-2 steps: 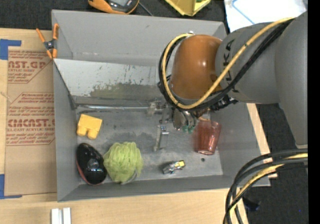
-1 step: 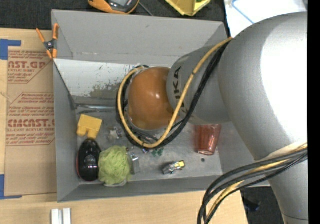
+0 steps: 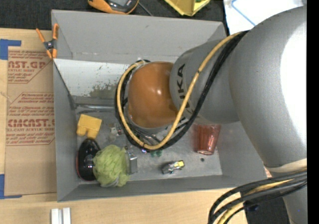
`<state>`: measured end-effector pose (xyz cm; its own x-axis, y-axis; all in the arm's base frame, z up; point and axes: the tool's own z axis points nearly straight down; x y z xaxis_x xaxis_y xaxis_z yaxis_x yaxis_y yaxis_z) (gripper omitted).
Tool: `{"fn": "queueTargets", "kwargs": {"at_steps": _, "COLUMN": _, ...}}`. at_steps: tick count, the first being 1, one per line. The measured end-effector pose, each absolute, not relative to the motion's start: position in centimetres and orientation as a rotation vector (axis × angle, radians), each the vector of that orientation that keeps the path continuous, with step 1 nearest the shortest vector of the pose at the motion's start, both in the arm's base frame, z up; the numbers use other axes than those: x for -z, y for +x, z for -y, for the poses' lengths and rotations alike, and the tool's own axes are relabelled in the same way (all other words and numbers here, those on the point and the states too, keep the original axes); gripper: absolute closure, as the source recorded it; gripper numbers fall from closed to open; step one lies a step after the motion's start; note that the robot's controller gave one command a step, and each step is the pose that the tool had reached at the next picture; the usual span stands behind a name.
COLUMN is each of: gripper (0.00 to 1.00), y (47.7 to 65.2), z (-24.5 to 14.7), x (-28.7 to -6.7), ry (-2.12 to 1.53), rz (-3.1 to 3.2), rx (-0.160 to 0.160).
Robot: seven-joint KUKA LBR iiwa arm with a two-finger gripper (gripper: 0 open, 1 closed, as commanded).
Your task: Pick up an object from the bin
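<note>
Below the arm's orange cover, one grey fingertip of my gripper [image 3: 132, 161] shows low in the bin, right beside a fuzzy green ball [image 3: 110, 165]. A black oval thing with a red edge [image 3: 86, 159] lies against the ball's left side. A yellow block [image 3: 88, 125] sits a little farther up on the left. Whether anything is between the fingers is hidden by the cover.
A small yellow and grey piece [image 3: 173, 166] lies on the bin floor right of the gripper. A reddish translucent cup [image 3: 206, 138] stands further right, under the arm. The arm and its cables hide the middle and right of the bin.
</note>
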<state>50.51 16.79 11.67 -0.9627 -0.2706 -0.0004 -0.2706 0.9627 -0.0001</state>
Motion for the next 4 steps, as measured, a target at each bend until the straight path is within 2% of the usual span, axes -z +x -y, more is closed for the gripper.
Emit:
{"fn": "queueTargets", "kwargs": {"at_steps": 1, "gripper": 0.00, "y": 48.3, "z": -19.9, "x": -10.0, "ry": -1.115, "rz": -2.939, "rx": 0.011}}
{"fn": "queueTargets", "kwargs": {"at_steps": 2, "gripper": 0.00, "y": 48.4, "z": -19.8, "x": -7.2, "ry": -1.067, "rz": -2.938, "rx": 0.005}}
{"fn": "queueTargets", "kwargs": {"at_steps": 3, "gripper": 1.00, "y": 49.0, "z": -18.2, "x": -7.1, "ry": -1.412, "rz": -2.798, "rx": 0.008}}
{"fn": "queueTargets", "kwargs": {"at_steps": 4, "gripper": 1.00, "y": 49.0, "z": -18.2, "x": -7.1, "ry": -1.411, "rz": -2.798, "rx": 0.008}}
